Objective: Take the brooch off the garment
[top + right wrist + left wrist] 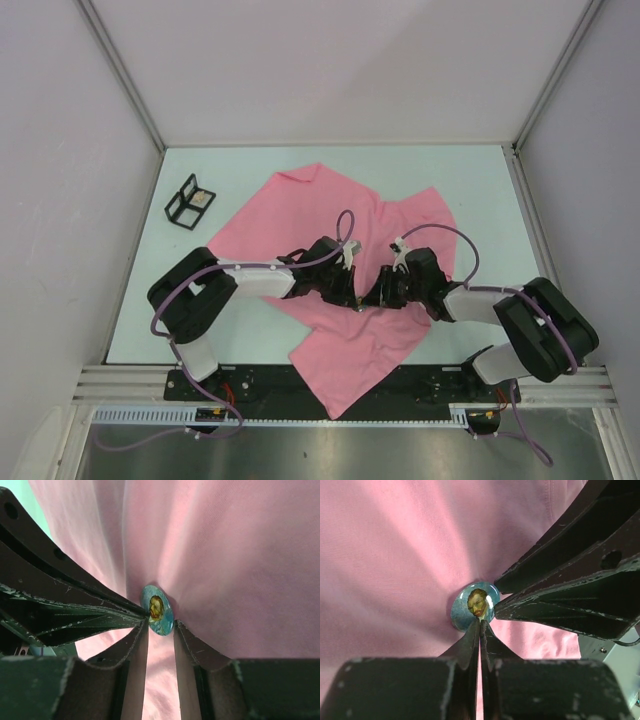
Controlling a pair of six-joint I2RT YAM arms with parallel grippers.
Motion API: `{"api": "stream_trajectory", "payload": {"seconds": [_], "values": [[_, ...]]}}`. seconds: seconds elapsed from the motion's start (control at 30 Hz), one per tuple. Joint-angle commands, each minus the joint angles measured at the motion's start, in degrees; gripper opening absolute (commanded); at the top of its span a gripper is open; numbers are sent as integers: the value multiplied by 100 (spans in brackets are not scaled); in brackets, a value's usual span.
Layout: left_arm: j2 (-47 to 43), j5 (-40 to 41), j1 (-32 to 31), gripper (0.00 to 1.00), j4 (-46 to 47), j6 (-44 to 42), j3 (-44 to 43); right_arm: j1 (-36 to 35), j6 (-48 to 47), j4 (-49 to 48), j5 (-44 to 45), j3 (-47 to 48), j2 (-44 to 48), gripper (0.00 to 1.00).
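Overhead, both arms are seen meeting mid pink T-shirt. Left wrist: left gripper pinched shut below the glossy portrait brooch. Right wrist: right gripper narrowly straddles its rim. Small, hard, likely slippery; cloth soft.

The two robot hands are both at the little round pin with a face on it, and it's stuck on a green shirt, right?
Not quite. The shirt is pink, not green, as the left wrist view shows. The rest holds: the left gripper and right gripper both meet at the little round pin with a face on it.
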State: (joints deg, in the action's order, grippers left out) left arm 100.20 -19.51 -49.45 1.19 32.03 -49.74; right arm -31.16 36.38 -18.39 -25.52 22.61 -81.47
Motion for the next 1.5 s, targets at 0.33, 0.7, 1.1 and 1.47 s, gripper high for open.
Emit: {"api": "stream_trajectory", "payload": {"seconds": [0.33, 0.7, 1.1, 1.47], "values": [[-598, 632, -29, 18, 56, -223, 166, -31, 378, -543, -252, 7, -71, 22], [-985, 1220, -425, 36, 57, -610, 228, -110, 984, -349, -217, 6, 193, 27], [-1047, 1942, -891, 41, 145, -874, 342, -180, 1608, -472, -340, -2, 202, 34], [-836, 2302, -917, 36, 118, -804, 175, -294, 2119, -657, -322, -2, 79, 32]]}}
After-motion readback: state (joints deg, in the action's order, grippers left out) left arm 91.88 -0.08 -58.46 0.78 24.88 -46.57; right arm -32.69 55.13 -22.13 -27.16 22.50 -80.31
